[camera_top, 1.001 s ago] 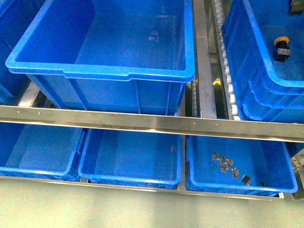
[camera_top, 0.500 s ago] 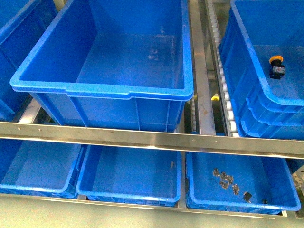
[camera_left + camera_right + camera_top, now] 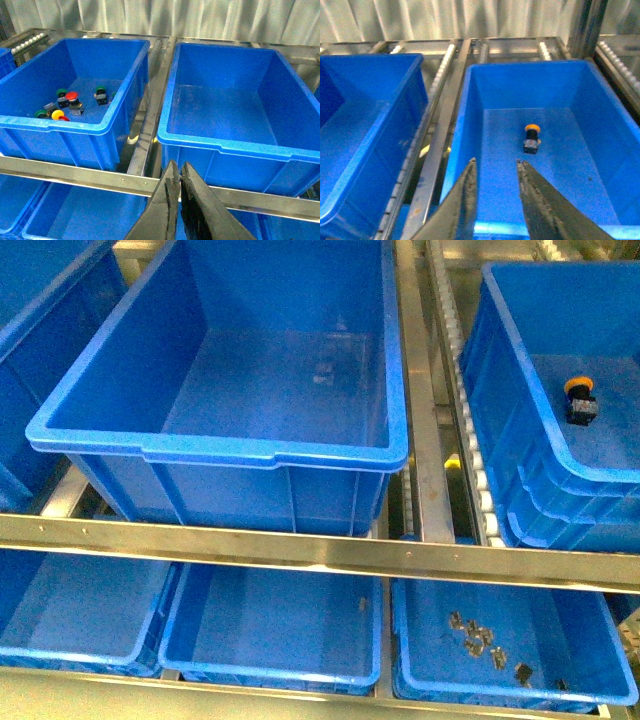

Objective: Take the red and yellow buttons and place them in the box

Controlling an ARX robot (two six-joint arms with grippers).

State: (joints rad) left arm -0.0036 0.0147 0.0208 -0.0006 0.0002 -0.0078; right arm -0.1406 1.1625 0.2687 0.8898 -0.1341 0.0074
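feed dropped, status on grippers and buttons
Left gripper shut, empty; right gripper open, empty. One yellow button in box. More buttons in another crate. Nothing seen blocking.

Box open-topped, one yellow button inside; steel rail crosses front

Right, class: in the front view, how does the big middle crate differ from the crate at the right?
The middle crate has a single rim; the right crate shows layered rims of like crates beneath it. The middle crate holds no button, only a faint mark; the right crate holds one yellow-capped button. Both are deep, blue and rectangular.
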